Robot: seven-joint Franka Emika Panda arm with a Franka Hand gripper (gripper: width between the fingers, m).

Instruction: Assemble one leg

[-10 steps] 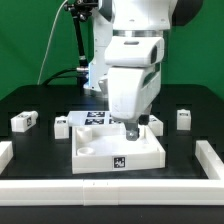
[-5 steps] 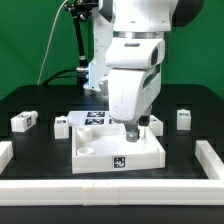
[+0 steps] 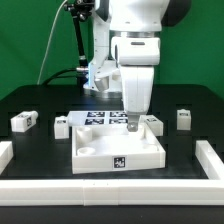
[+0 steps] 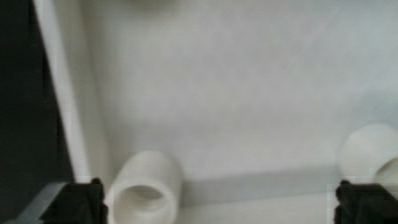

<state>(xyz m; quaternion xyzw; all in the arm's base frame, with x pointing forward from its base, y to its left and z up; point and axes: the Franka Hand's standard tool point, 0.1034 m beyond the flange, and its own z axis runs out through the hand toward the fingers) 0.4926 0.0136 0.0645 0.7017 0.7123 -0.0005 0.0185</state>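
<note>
Four legs lie loose on the desk (image 3: 40, 100), none of them held. The far-left leg (image 3: 24, 121) and inner-left leg (image 3: 62, 125) sit on the exterior view's left of the tabletop (image 3: 118, 150). The inner-right leg (image 3: 154, 121) lies just beside the tabletop's far corner on the exterior view's right. The far-right leg (image 3: 183, 118) stands further out on that side.

The marker board (image 3: 98, 117) lies flat behind the tabletop, touching or nearly touching its far edge. The arm partly hides the board's end on the exterior view's right.

The gripper (image 3: 133, 124) points straight down over the tabletop's far corner on the exterior view's right, near the inner-right leg. In the wrist view the gripper (image 4: 228, 203) is spread wide, with one dark finger (image 4: 80, 205) at each edge of the picture and only white tabletop surface between them. Two rounded white shapes show near the fingers, the tabletop's leg sockets.

The desk is black and bordered by raised white rails (image 3: 212, 158). A green backdrop (image 3: 30, 40) hangs behind, and dark cables (image 3: 76, 40) run down beside the arm.
</note>
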